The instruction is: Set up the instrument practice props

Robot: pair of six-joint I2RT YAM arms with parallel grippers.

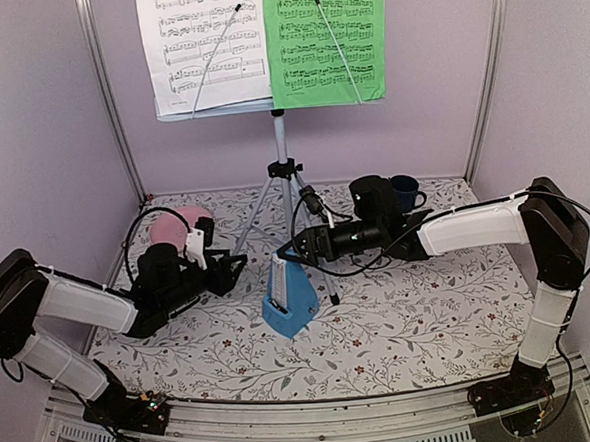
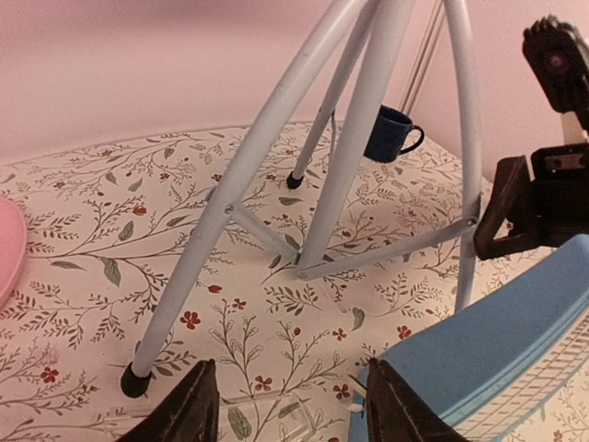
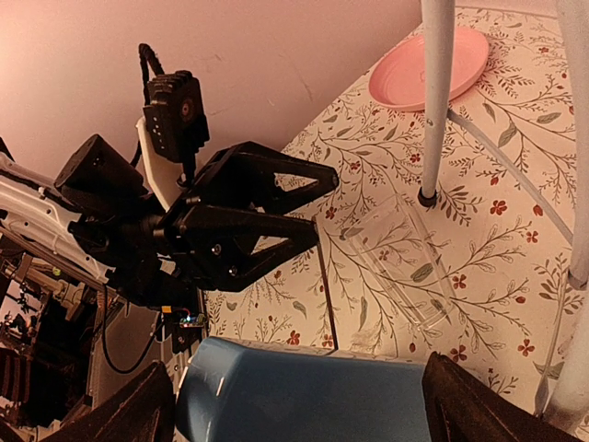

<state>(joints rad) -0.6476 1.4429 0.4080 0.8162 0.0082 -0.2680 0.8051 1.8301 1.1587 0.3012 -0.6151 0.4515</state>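
Standing at the top centre of the overhead view, the music stand is spreading its silver tripod legs over the floral tablecloth. It is carrying a white page at upper left beside a green page at upper right. The blue metronome is sitting in the middle of the frame, just in front of the tripod's feet. The right gripper is reaching in from the right at the metronome's upper part. In its wrist view its fingers are spreading wide in the bottom corners with the blue body filling the gap, though I cannot tell whether the pads are pressing on it. The left gripper is hovering left of centre, just beside the metronome, its jaws standing partly apart and holding nothing. The pink plate is lying at the left behind that gripper, and the dark blue mug is sitting right of centre near the back wall.
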